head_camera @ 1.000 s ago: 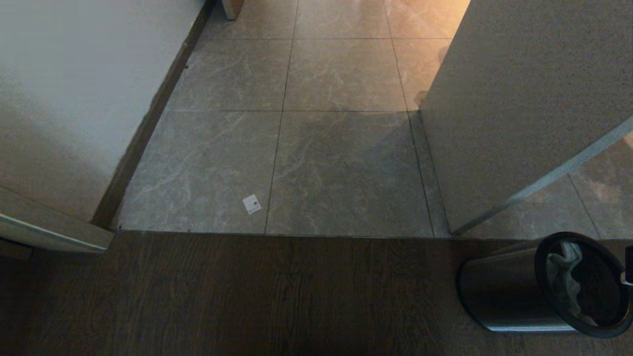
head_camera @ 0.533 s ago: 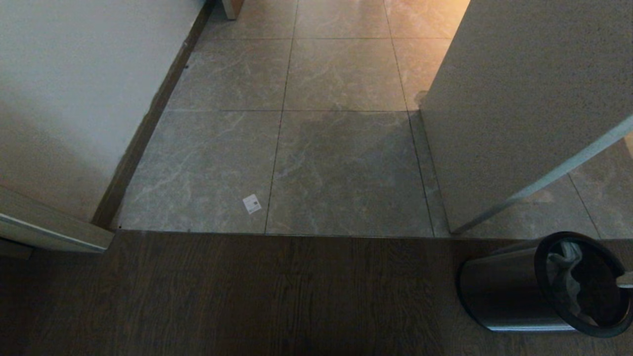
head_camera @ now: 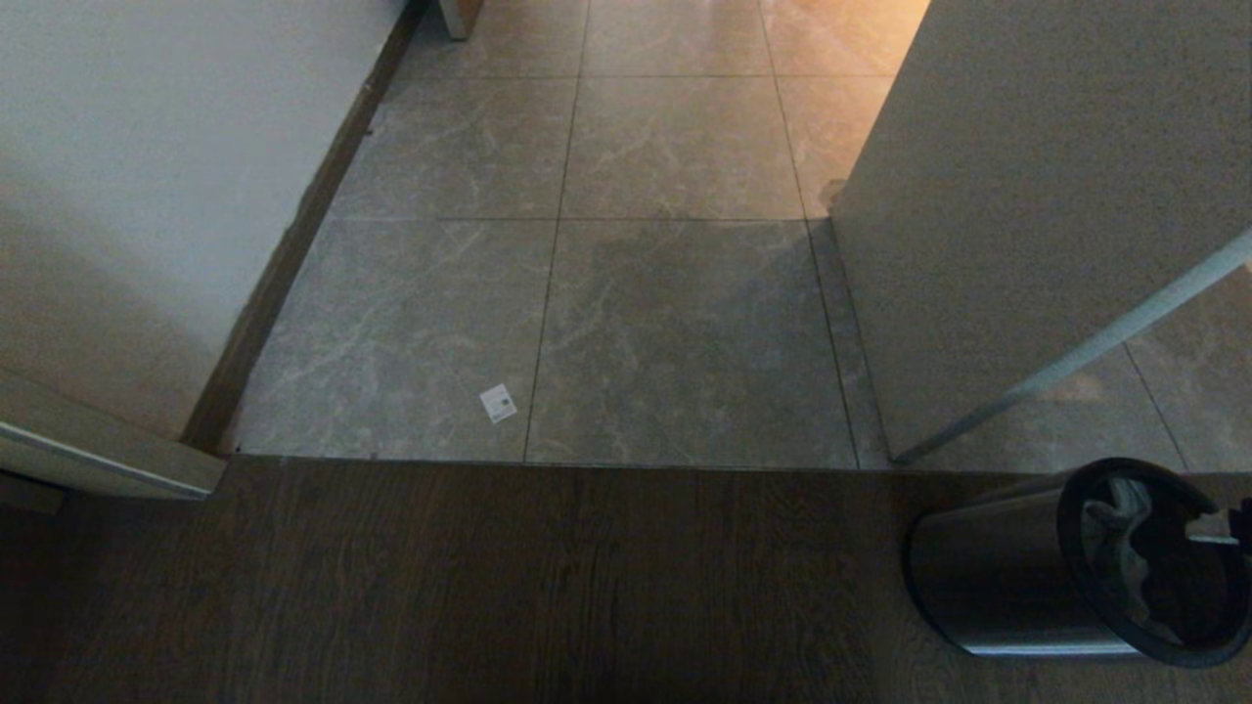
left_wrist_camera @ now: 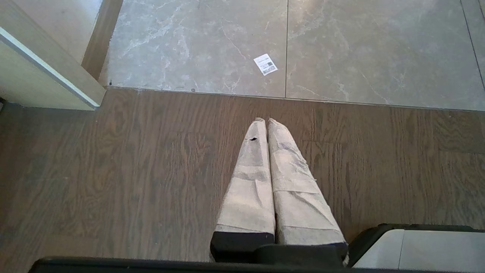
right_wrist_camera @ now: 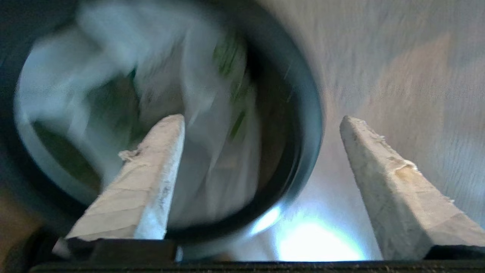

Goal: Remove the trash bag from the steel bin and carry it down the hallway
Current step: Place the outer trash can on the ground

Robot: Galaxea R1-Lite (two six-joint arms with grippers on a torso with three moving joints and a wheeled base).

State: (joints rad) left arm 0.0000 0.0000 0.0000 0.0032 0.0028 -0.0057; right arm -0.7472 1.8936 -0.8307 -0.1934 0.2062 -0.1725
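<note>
One trash bag (head_camera: 1110, 548), white and crinkled with faint green print, still sitting inside steel bin (head_camera: 1066, 567); bin standing on dark wood floor (head_camera: 489, 587) at lower right of head view, just short of tiled hallway (head_camera: 675, 323).

Right pincer (right_wrist_camera: 261, 121) hovering over bin mouth, fingers (right_wrist_camera: 151, 182) spread wide, gripping nothing. One finger lying over the bag, the other outside black rim (right_wrist_camera: 307, 151), so straddling the rim. Only a sliver showing at right edge of head view. Wrist view smeared, so exact gap to bag not readable.

Left pincer (left_wrist_camera: 265, 121) parked low over wood floor, fingers pressed together, empty.

Step in hand, by judgement: reaching for the bag, grasp not yet made. Next move probably calling for shifting both fingers inside the rim, dropping onto a fold or loop handle, pinching, lifting straight up. Thin film likely slipping or snagging on rim.

Small white label (head_camera: 498, 403) lying on tile.
</note>
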